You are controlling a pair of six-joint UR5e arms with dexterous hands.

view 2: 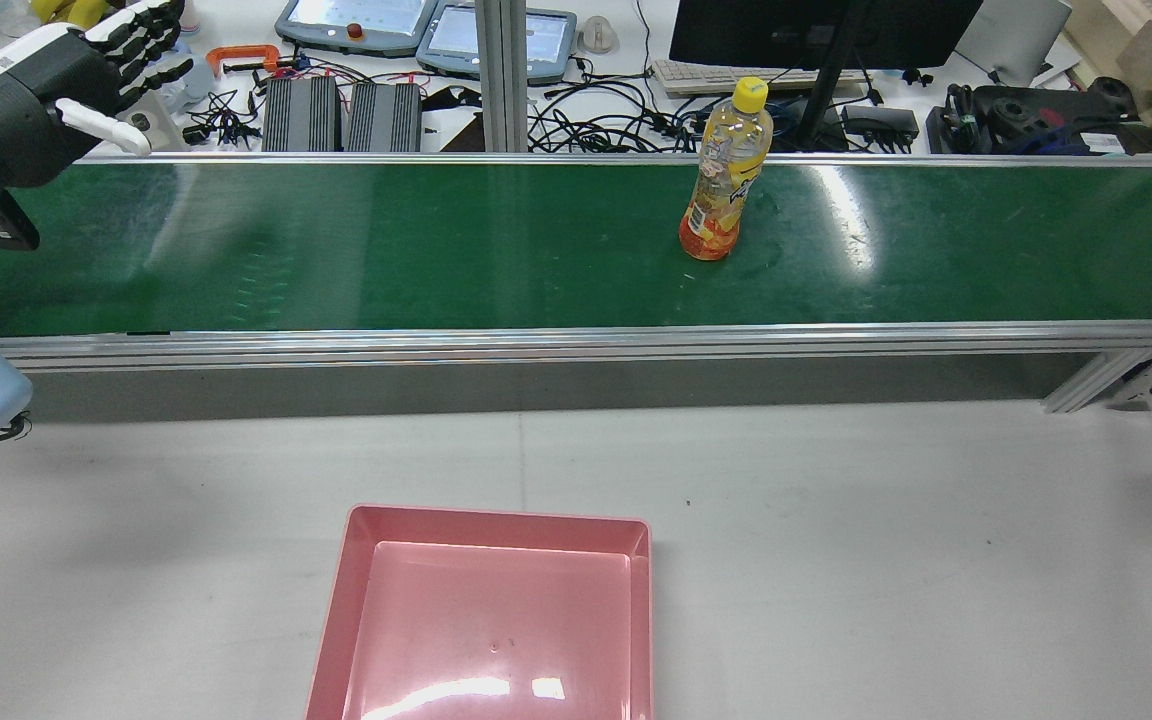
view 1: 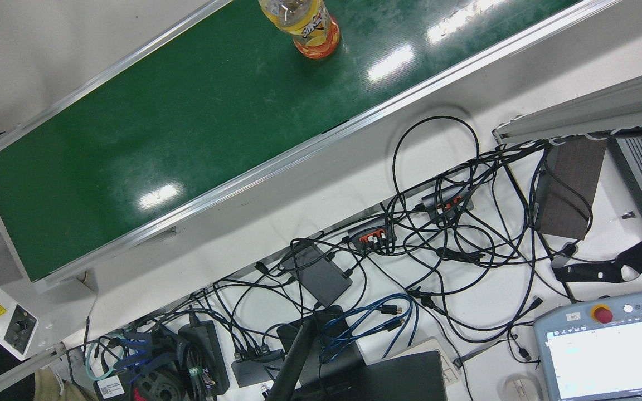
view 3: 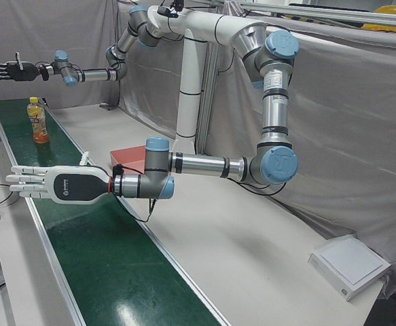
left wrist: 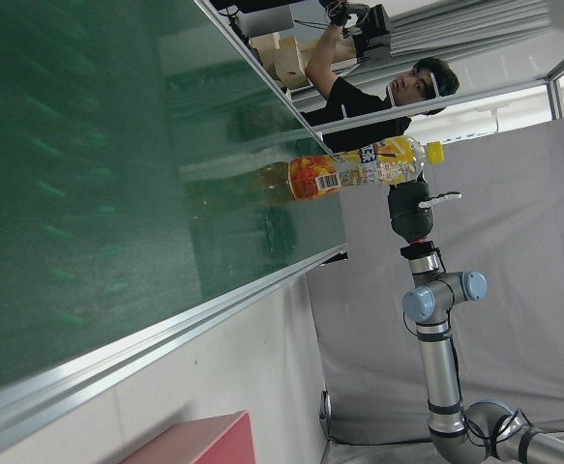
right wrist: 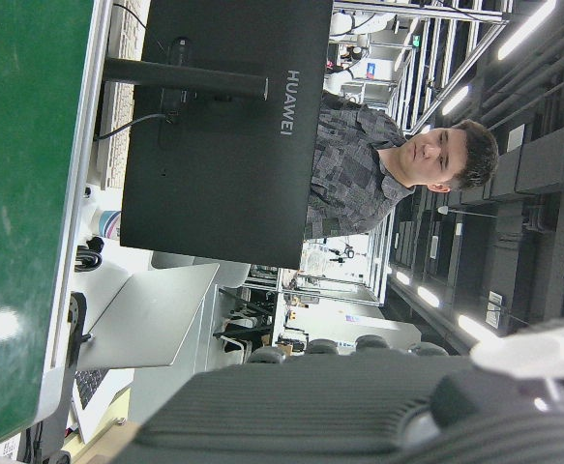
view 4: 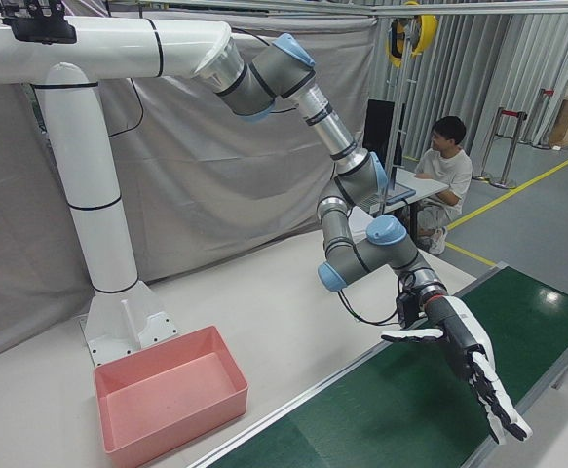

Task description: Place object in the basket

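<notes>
Basket: nearest you in the rear view, the pink basket (view 2: pixel 642 620) sits on the white table (view 2: pixel 886 540), on the robot's side of the conveyor. Nothing lies in it.
Conveyor: the green belt (view 2: pixel 436 250) runs across the whole rear view between aluminium rails; glare patches show towards its right end.
Object: your orange-drink bottle (view 2: pixel 726 170) stands upright on the belt, yellow cap on top, right of centre and nearer the far rail. It is well apart from the basket and nothing touches it.
Left hand: your left hand (view 2: pixel 46 95) hangs above the belt's left end in the rear view, fingers stretched out and spread, holding nothing. It is well apart from the bottle. The left-front view shows it on edge, white back facing the camera, over the near stretch of belt.
Right hand: your right hand (view 3: pixel 6 70) shows in the left-front view beyond the bottle, raised above the belt, dark palm facing the camera, fingers splayed, empty. It is out of frame in the rear view.
Far side: a monitor (view 2: pixel 816 30), two teach pendants (view 2: pixel 356 22) and tangled cables (view 2: pixel 606 130) lie behind the far rail.
</notes>
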